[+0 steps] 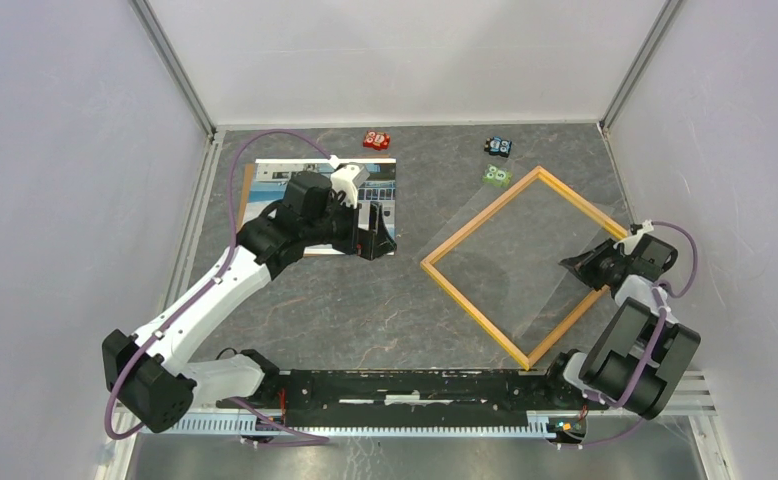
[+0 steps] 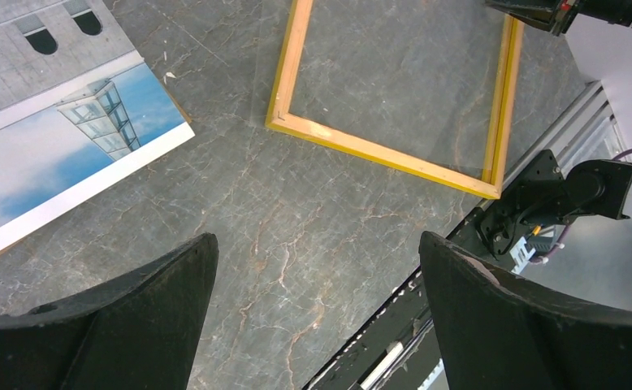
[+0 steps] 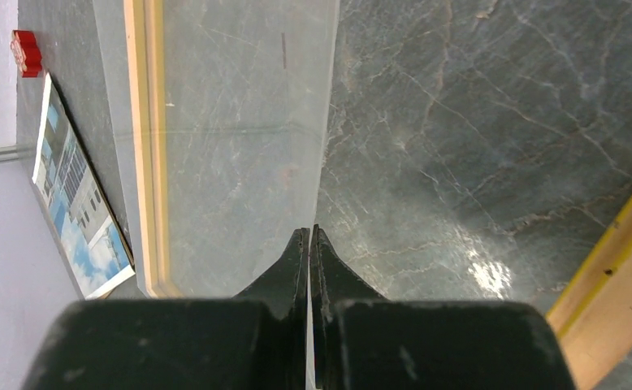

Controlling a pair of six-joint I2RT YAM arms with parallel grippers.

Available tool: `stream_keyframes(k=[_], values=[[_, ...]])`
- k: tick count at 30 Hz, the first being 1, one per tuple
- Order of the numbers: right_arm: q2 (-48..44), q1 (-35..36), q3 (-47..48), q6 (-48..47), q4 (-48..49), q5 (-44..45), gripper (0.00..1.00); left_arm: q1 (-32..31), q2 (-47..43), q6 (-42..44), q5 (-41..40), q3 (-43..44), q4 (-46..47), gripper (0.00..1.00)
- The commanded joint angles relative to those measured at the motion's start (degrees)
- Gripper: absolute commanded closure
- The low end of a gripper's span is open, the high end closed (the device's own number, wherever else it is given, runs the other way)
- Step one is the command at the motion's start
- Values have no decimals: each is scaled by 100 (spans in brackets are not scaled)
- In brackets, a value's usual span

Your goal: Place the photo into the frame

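Observation:
The photo (image 1: pixel 265 192) lies face up at the back left, on a brown board whose edge shows beside it. It also shows in the left wrist view (image 2: pixel 61 154) and the right wrist view (image 3: pixel 77 211). The frame (image 1: pixel 481 217) lies flat at the centre right, seen also from the left wrist (image 2: pixel 378 150) and the right wrist (image 3: pixel 142 146). My left gripper (image 1: pixel 373 240) is open and empty over the photo's right edge (image 2: pixel 317 240). My right gripper (image 1: pixel 573 265) is shut on a clear sheet (image 1: pixel 505 270) that lies across the frame (image 3: pixel 240 122).
Three small toy blocks sit at the back: red (image 1: pixel 376 139), black-blue (image 1: pixel 499 147) and green (image 1: pixel 496 176). The red one also shows in the right wrist view (image 3: pixel 27 53). White walls close in three sides. A black rail (image 1: pixel 415 385) runs along the near edge.

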Motion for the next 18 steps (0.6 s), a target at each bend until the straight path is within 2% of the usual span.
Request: stream_keyframes(k=[1,18], values=[[-187,-212,34,-385,-251,143,100,-68,-178,360,-153,-1,70,0],[-445,-529,-71,-674,-598,309,100,-228,-149,387,-191,-10,58,0]])
